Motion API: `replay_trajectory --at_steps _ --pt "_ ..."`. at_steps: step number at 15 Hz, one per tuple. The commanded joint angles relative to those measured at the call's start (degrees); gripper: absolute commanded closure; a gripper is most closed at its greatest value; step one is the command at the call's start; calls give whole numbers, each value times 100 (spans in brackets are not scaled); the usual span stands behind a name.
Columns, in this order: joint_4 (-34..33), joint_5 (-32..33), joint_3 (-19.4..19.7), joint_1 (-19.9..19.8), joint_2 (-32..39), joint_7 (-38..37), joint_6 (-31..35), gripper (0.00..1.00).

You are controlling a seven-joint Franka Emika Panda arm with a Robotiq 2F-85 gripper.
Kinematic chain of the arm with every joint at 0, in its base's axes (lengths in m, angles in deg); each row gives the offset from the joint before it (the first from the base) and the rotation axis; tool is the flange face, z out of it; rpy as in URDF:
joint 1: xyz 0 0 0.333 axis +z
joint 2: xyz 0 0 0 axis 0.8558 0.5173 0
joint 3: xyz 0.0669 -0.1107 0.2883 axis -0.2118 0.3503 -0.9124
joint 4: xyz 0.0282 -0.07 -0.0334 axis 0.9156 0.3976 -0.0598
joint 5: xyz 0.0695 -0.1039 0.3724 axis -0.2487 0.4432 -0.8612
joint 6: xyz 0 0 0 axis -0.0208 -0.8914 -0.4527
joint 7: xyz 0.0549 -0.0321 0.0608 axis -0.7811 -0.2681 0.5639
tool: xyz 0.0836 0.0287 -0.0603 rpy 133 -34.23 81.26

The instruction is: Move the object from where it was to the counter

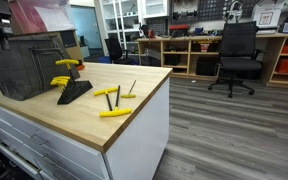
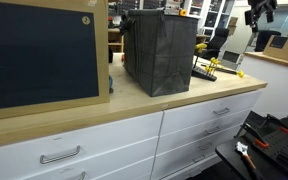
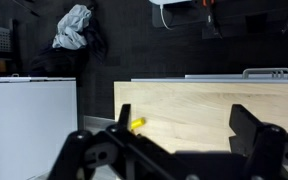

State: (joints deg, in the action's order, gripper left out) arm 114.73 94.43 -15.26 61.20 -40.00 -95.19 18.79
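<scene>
Since the Robotiq pincer [image 3: 179,128] hangs spread wide and empty, apart from the butcher-block counter [image 1: 149,80] ahead of it, little seems left to do. Out beyond its fingers the medium T-handle hex key [image 1: 110,97] lies flat on the wood, just beside the bigger yellow-handled key [image 1: 115,113], near the thin pale key [image 1: 131,90] and off the black key stand [image 1: 72,90]. I judge the move done. In the wrist view a yellow handle end [image 3: 137,124] shows ahead, but I cannot tell which key it belongs to.
</scene>
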Motion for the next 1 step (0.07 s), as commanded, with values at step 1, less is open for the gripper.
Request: replay_trajectory --at_steps 1 --pt "-8 4 12 23 5 -4 -19 0"
